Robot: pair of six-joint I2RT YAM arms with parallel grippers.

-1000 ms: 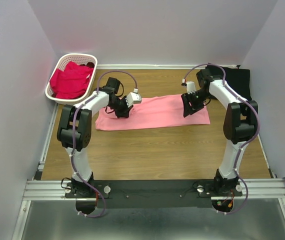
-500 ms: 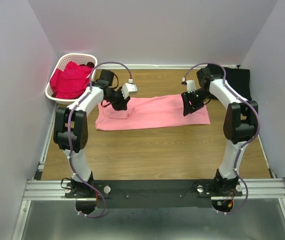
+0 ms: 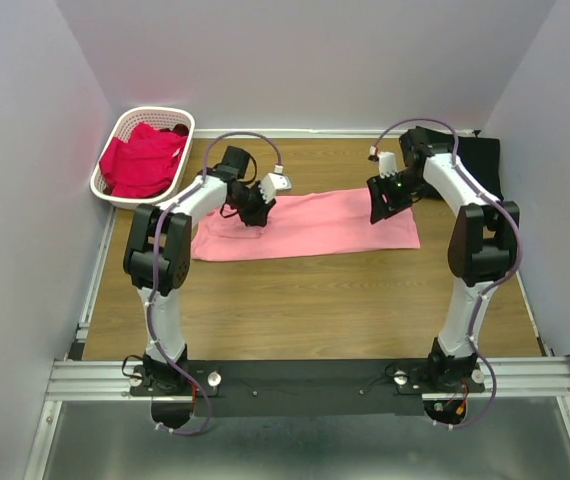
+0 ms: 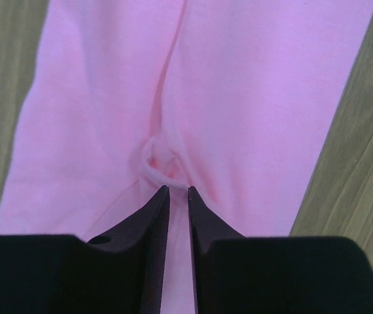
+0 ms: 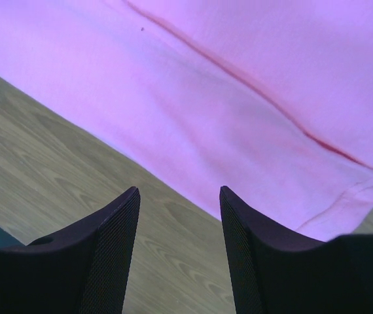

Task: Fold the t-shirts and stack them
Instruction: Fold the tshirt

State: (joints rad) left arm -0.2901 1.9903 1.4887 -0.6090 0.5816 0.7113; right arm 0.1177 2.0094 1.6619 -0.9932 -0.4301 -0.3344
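Two grippers work the salmon-pink t-shirt (image 3: 315,228), which lies flat on the table (image 3: 305,310). Risk: the left gripper (image 4: 178,191), jaws nearly together at a small pucker, may catch only one layer and skew the fold. Whether it grips is unclear. The right gripper (image 5: 178,196) gapes wide and empty above the shirt's edge.

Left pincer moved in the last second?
Yes. The left pincer shifted slightly right and toward the far wall, away from the basket, over the pink shirt.
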